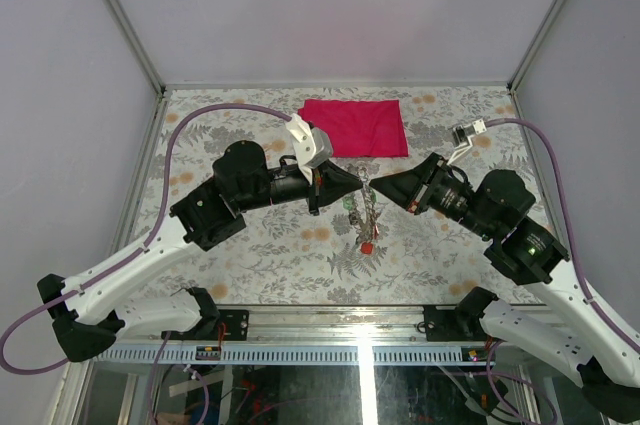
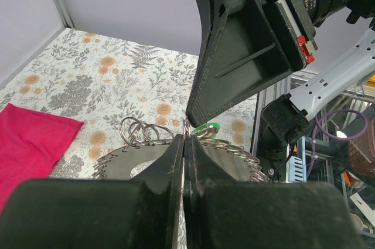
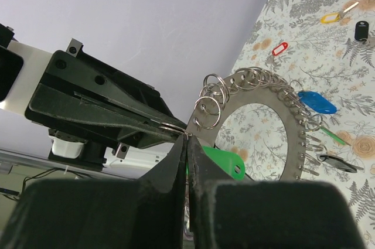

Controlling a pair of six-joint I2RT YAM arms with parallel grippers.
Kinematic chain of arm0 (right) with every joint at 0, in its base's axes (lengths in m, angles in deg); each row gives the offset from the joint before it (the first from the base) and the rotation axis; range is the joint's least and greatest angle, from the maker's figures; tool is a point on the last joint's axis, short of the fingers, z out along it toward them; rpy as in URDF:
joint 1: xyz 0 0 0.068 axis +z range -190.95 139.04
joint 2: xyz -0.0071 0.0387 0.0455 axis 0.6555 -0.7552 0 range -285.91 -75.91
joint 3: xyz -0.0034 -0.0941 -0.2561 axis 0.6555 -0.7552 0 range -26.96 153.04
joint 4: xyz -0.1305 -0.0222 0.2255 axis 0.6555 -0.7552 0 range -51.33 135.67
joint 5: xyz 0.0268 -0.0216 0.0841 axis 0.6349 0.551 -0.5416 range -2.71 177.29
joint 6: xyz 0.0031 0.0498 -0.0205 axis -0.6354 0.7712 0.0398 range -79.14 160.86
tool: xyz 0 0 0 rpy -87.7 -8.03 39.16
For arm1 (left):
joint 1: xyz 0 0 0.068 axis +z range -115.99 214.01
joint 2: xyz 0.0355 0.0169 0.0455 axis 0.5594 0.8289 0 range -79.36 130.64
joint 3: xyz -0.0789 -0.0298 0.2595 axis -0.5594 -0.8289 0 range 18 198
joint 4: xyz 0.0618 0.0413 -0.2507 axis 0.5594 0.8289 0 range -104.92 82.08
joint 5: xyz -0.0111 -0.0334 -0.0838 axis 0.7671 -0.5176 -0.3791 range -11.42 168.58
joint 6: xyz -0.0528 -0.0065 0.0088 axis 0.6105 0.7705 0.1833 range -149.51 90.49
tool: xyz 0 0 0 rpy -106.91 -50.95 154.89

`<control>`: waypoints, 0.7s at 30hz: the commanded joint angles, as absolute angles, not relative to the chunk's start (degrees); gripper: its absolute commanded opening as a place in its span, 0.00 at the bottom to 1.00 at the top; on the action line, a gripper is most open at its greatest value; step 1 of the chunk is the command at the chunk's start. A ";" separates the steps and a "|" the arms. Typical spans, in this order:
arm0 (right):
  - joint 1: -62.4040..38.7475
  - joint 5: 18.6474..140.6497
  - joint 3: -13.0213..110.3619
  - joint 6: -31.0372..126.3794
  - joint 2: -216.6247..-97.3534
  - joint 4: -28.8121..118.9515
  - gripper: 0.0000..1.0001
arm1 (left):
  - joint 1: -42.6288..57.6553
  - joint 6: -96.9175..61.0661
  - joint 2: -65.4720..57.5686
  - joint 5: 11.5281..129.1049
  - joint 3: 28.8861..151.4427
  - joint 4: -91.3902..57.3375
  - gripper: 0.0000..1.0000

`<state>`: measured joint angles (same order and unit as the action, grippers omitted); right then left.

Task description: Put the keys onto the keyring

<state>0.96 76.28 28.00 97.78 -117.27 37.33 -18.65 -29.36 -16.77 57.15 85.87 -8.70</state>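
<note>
Both arms meet nose to nose mid-air, right at the rim of the keyring. The left gripper is clamped down to nothing, pinching one of the small split rings on that rim. The right gripper is closed just as tight on the same spot. I can't tell if it actually has metal between its pads or is only pressed up beside the left one.

From both sets of tips the keyring fans out straight ahead, touching or as good as. Being round, it has no real long axis. The left wrist sees it at a slant, so its flat face lies roughly across those fingers. The right wrist looks partly through the open centre.

A green-tagged key sits just beside the right tips and a blue-tagged key hangs on the far rim, its long axis pointing away from the gripper. The red, yellow and black loose keys lie on the table well beyond. My guess is neither arm is nearer, so one has to let go to fetch them.
</note>
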 commanded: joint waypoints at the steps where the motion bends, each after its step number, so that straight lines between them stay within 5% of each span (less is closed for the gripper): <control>1: 1.32 78.59 29.55 95.12 -117.20 35.11 0.00 | -18.34 -30.25 -18.64 57.65 87.22 -14.37 0.00; 7: 1.31 76.41 29.92 94.91 -119.12 33.89 0.00 | -18.25 -30.26 -18.61 56.74 87.21 -14.52 0.00; 21: 1.32 78.89 34.45 76.46 -115.20 34.78 0.31 | -18.28 -29.87 -18.61 54.91 87.41 -14.69 0.00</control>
<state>1.00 76.15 30.99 87.55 -119.39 31.97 -18.43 -29.49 -16.88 56.27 85.87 -7.76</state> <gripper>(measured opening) 0.289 0.011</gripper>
